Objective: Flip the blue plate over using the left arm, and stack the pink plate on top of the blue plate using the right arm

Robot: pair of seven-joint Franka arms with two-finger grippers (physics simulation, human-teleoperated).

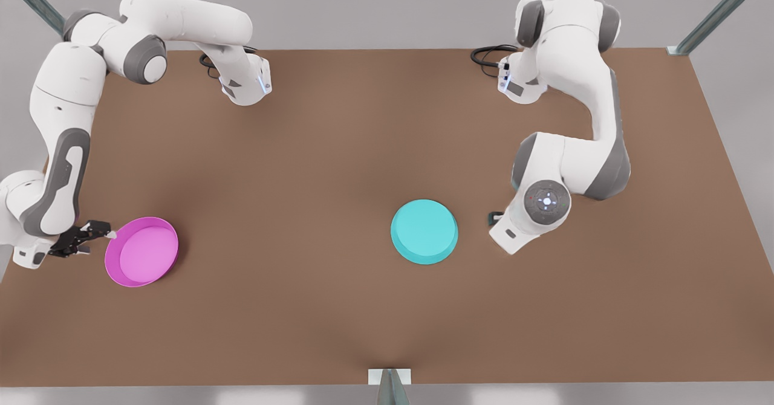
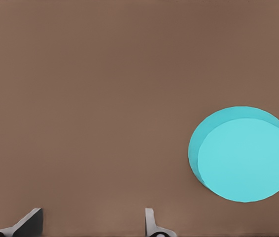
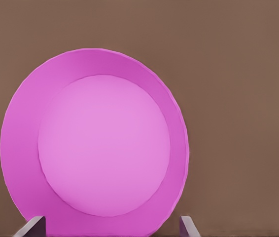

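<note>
Front view: blue plate [image 1: 424,231] upside down, bare.

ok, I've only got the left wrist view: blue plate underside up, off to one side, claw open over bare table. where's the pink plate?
Observer: The pink plate lies rim up near the front view's left edge of the table, well apart from the blue plate.
Operator: right arm on it?
Observer: The right claw is open at its rim, on the side away from the blue plate. I can't tell if it touches.
Operator: and my arm, from outside?
Observer: The left claw hangs beside the blue plate, toward the front view's right, clear of it.
</note>
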